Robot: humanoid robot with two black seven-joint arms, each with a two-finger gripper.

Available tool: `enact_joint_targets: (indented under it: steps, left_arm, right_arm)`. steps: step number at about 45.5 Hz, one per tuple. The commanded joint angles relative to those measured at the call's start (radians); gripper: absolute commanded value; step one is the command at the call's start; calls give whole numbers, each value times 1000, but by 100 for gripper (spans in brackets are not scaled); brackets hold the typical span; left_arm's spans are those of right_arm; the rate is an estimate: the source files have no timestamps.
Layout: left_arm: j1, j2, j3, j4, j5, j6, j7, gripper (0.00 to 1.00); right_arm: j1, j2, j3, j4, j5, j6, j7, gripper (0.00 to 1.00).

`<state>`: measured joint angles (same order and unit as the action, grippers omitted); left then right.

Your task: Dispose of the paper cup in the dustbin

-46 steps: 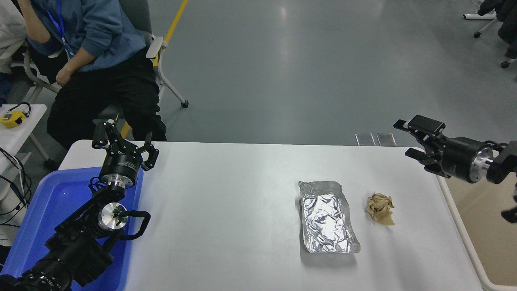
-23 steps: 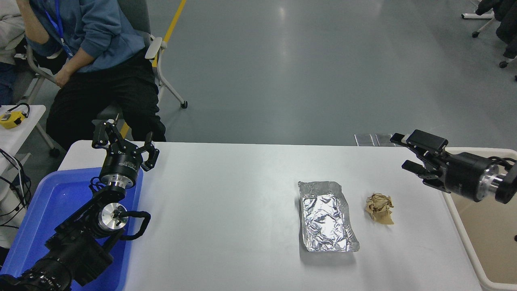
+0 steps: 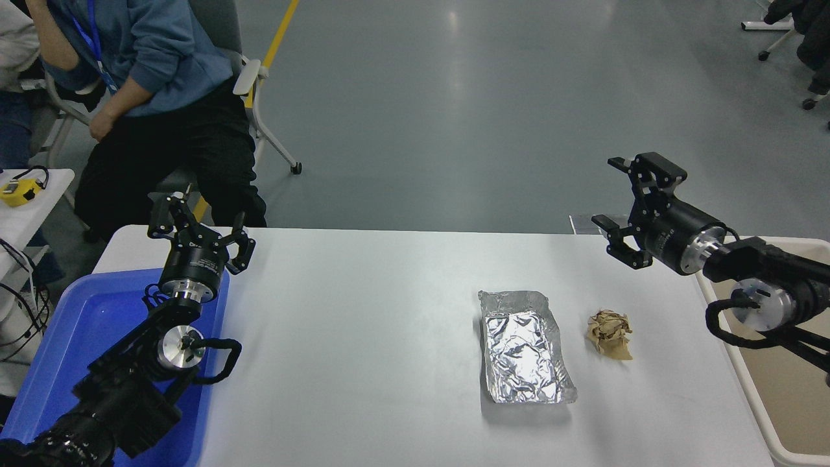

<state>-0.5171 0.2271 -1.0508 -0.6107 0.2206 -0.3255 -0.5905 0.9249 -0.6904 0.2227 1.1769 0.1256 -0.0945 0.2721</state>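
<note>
The paper cup is out of view. The beige dustbin [image 3: 775,431] stands off the table's right edge, partly cut off by the picture and partly hidden by my right arm. My right gripper [image 3: 613,194] is open and empty, raised above the table's far right corner, with its arm reaching over the dustbin's far-left rim. My left gripper [image 3: 198,224] is open and empty, parked at the table's far left above the blue tray.
A crinkled silver foil tray [image 3: 524,347] and a crumpled brown paper ball [image 3: 610,333] lie on the white table [image 3: 363,337] right of centre. A blue tray [image 3: 97,324] sits at the left under my left arm. A person [image 3: 149,97] sits at the far left.
My right gripper has moved left and up, away from over the dustbin to above the table's far right corner, and turned. The left arm has not moved.
</note>
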Motion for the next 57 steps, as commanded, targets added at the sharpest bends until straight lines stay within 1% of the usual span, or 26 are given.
enact_joint_targets:
  steps: [1, 11, 15, 23, 26, 28, 30, 33, 57]
  left_arm:
    - [0, 0, 0, 0, 0, 0, 0, 100]
    - [0, 0, 0, 0, 0, -1, 0, 100]
    - [-1, 0, 0, 0, 0, -1, 0, 100]
    - [-1, 0, 0, 0, 0, -1, 0, 100]
    - [0, 0, 0, -1, 0, -1, 0, 100]
    - [0, 0, 0, -1, 0, 0, 0, 100]
    - [-1, 0, 0, -1, 0, -1, 0, 100]
    - [-1, 0, 0, 0, 0, -1, 0, 100]
    - [-1, -2, 0, -1, 0, -1, 0, 100]
  right_arm:
    - [6, 176, 102, -256, 189, -7, -20, 100]
    - [6, 275, 129, -417, 183, -2, -10, 100]
    - [0, 308, 182, -462, 181, -2, -8, 100]
    - [-29, 324, 231, -454, 175, 2, 9, 100]
    - [-47, 324, 228, -441, 148, 5, 67, 100]
    - [-69, 324, 227, -424, 99, 15, 102, 100]
    - [-83, 324, 230, -419, 66, 27, 111, 100]
    - [-95, 324, 231, -418, 45, 32, 114, 100]
    - [-107, 374, 267, -439, 59, 13, 105, 100]
